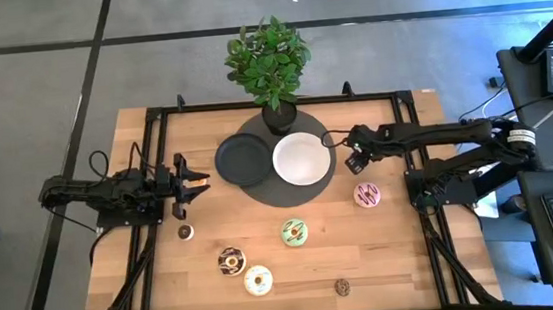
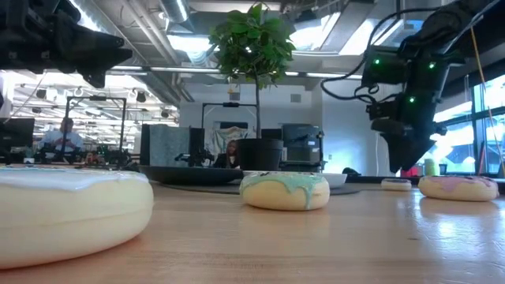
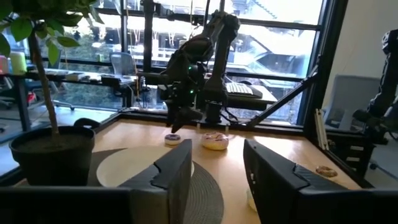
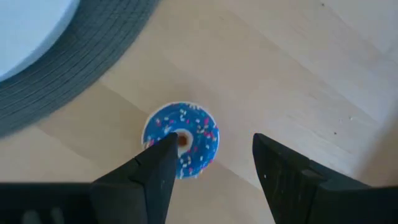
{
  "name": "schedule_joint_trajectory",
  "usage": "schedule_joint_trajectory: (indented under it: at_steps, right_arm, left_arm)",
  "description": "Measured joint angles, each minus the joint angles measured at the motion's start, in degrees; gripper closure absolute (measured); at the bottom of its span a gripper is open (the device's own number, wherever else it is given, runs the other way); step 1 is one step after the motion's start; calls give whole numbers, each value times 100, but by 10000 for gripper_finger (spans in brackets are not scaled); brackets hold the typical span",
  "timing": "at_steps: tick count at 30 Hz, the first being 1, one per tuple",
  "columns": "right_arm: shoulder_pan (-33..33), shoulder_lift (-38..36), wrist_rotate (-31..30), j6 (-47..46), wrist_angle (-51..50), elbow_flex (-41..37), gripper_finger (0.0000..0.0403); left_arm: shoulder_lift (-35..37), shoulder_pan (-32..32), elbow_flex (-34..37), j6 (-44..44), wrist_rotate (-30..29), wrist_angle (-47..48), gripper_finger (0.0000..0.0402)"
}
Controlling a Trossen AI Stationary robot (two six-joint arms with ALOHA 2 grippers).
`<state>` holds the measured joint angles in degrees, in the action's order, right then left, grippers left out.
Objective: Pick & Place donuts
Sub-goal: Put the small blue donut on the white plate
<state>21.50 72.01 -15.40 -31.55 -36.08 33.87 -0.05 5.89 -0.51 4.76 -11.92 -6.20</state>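
Small blue-frosted donut (image 4: 181, 140) lies on bare wood just right of the grey mat (image 1: 255, 184), directly beneath the right gripper (image 4: 208, 168), fingers spread, nothing held. Left gripper (image 1: 197, 183) waits open at the table's left side.

Two arms, matte black throughout, built of jointed tubular segments; left arm (image 1: 109, 190) shorter-looking, blocky links, black cables looped along its base; right arm (image 1: 446, 140) with a pale band near one joint and black cables trailing from the wrist; small green indicator lights on the right arm's housing, seen in the low view; left pincer (image 1: 194, 179) with black fingers; right pincer (image 4: 211, 171) fingers dark, flat-faced, angular.
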Motion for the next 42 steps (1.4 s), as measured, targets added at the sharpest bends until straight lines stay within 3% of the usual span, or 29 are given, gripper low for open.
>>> schedule_joint_trajectory:
  at_steps: [9, 18, 33, 42]
  right_arm:
    - [202, 506, 46, 53, 173, 0, 193]
    - [201, 553, 99, 72, 162, 0, 198]
    - [201, 553, 258, 235, 143, 0, 340]
    - [201, 551, 257, 507, 43, 49, 372]
  left_arm:
    - [2, 0, 0, 49, 0, 0, 253]
    - [1, 0, 1, 49, 0, 0, 256]
    - [2, 0, 1, 49, 0, 0, 253]
    - [1, 0, 0, 49, 0, 0, 250]
